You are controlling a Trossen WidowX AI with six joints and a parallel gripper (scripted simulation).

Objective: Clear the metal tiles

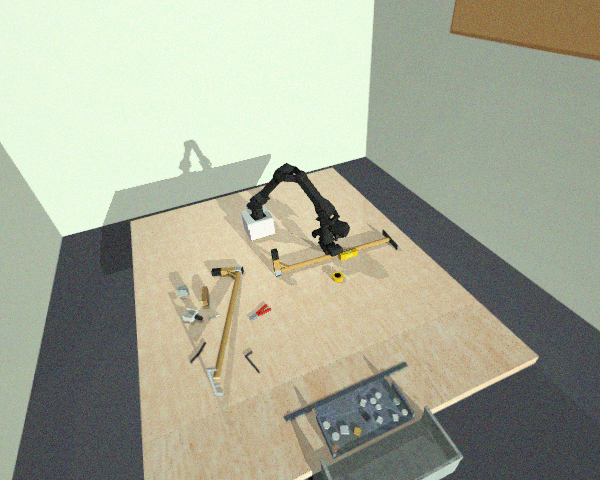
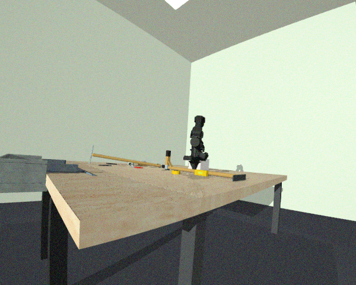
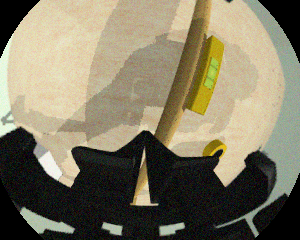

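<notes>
The long scraper (image 1: pixel 305 263) (image 2: pixel 218 173) (image 3: pixel 190 65) lies on the table, with a dark flat blade at its right end in the top view and an upright black-topped grip at its left end. My gripper (image 1: pixel 333 251) (image 2: pixel 195 168) (image 3: pixel 145 133) is shut and empty, pointing down just above or at the middle of the scraper's handle; contact cannot be told. The steel bench plate (image 1: pixel 331 408) is at the table's front edge, with several tiles on it, pale ones (image 1: pixel 344 429) and an orange-yellow one (image 1: pixel 357 430). The grey catch box (image 1: pixel 409 454) (image 2: pixel 21 176) adjoins its outer end.
A yellow level (image 1: pixel 348 254) (image 2: pixel 201 173) (image 3: pixel 207 80) lies beside the scraper handle, with a tape measure (image 1: pixel 337 280) (image 2: pixel 175 172) nearby. A second long tool (image 1: pixel 228 322) with a toothed metal head, red-handled pliers (image 1: pixel 261 310), a hex key (image 1: pixel 252 362) and other small tools lie left. A dark bar (image 1: pixel 347 391) borders the plate.
</notes>
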